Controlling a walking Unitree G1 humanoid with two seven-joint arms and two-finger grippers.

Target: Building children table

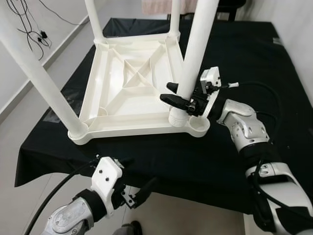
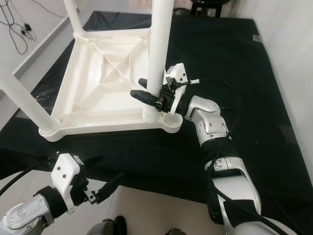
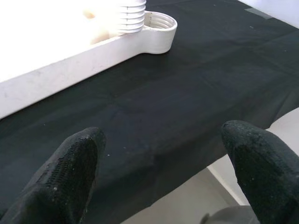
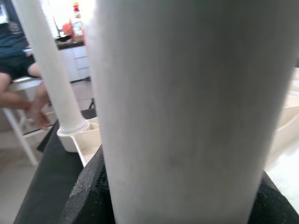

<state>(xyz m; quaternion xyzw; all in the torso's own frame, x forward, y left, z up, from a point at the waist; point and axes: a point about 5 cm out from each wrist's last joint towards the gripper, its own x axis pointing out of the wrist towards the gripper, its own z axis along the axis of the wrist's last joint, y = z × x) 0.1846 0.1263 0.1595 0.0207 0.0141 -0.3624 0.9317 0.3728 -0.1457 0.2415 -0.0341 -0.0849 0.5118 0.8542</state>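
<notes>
The right hand (image 1: 182, 98) grips the last leg (image 1: 195, 54) low down, just beside its empty corner hole (image 1: 198, 125) in the upside-down table (image 1: 128, 81), likely to push it in. The left hand (image 1: 128, 193) hangs open.

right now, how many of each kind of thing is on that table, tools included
seated legs: 3
held leg, gripped by the right tool: 1
upturned white tabletop: 1
black cloth: 1
tools, counting the open left tool: 2
total: 8
</notes>
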